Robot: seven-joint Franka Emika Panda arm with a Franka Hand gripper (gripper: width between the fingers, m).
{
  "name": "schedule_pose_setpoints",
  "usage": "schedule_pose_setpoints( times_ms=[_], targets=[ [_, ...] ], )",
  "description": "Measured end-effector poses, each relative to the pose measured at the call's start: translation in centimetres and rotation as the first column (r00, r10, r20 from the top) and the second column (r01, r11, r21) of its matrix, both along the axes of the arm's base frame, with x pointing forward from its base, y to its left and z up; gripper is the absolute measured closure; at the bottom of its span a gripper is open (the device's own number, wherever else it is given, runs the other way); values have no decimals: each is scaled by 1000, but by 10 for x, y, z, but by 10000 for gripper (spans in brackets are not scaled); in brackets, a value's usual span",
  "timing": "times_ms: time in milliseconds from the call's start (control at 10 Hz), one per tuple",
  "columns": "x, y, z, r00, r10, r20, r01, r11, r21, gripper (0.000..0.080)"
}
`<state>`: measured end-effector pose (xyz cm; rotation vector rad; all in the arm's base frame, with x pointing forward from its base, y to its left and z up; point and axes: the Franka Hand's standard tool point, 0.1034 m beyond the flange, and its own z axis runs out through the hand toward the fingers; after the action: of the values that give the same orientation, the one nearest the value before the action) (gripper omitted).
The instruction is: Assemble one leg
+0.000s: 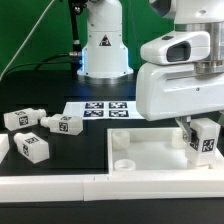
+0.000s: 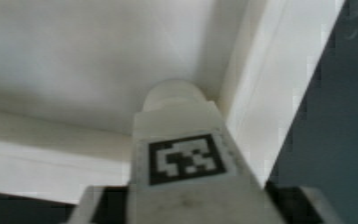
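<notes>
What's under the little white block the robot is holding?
Under the leg held in the gripper is the big white tray part, near its corner. The leg's lower end hides the exact spot beneath it.

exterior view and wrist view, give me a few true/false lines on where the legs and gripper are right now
1. The gripper is shut on a leg. True.
2. The held leg hangs over the marker board. False: it is over the large white tray-like part, near its corner on the exterior view's right.
3. Three more legs lie loose on the table at the exterior view's left. True: one, another, a third.
4. The tray-like part is stacked on the loose legs. False: it lies apart from them, on the table.
5. In the wrist view the held leg shows a black-and-white tag. True.
</notes>
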<state>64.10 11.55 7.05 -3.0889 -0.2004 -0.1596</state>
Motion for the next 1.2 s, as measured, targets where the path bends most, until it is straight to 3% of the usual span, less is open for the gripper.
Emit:
schedule_pose_setpoints(
  times_ms=[200, 400, 700, 1000, 1100, 1200],
  targets=[
    [1, -1, -1, 982, -191, 5, 191, 981, 20, 514],
    [1, -4, -2, 885, -465, -9, 465, 883, 69, 514],
    [0, -7, -2, 561, -822, -98, 827, 552, 108, 512],
    [0, -8, -2, 268, -948, -173, 962, 252, 106, 512],
    [-1, -8, -2, 206, -960, -188, 977, 190, 102, 512],
    [-1, -9, -2, 202, -961, -191, 977, 185, 102, 512]
  ],
)
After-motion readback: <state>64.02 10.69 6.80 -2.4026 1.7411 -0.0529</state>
